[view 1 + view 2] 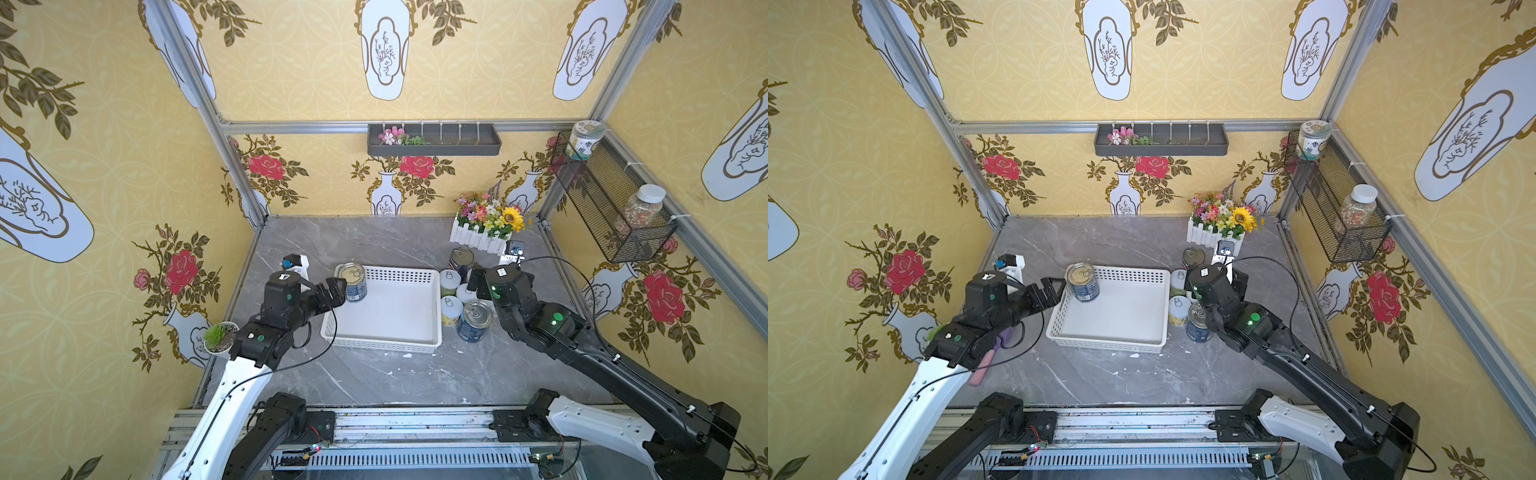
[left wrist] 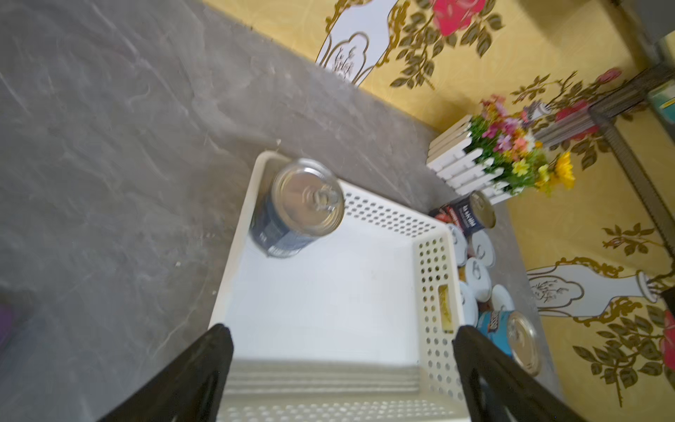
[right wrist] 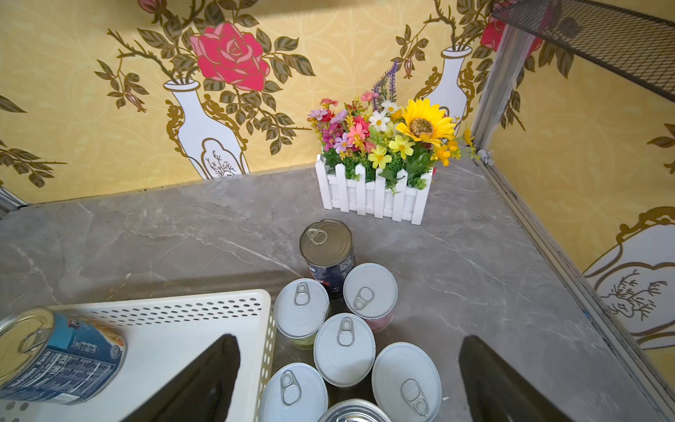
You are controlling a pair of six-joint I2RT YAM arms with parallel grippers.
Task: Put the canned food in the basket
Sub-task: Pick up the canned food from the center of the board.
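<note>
- L fingers [image 2: 204,369] wide apart, empty, just beside blue can [image 1: 352,282] in far-left corner of basket [image 1: 415,274]. Can looks tilted, so a nudge may tip it.
- R fingers [image 3: 204,380] spread wide, empty, over 5 white-lid cans [image 3: 343,347] packed on desk [image 1: 374,374] beside basket wall.
- Risk: tight cluster, so a descending finger prob. knocks neighbours or snags the wall.
- 2 blue cans [image 1: 476,320] flank cluster & could roll if toppled.

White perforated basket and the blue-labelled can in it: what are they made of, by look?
White perforated rectangular basket: seems moulded plastic, satin finish; even hole pattern, rounded rim. Blue-labelled can with gold lid: probably metal, glossy; reflective lid with pull tab. Label wrap paper or film, cannot tell.
</note>
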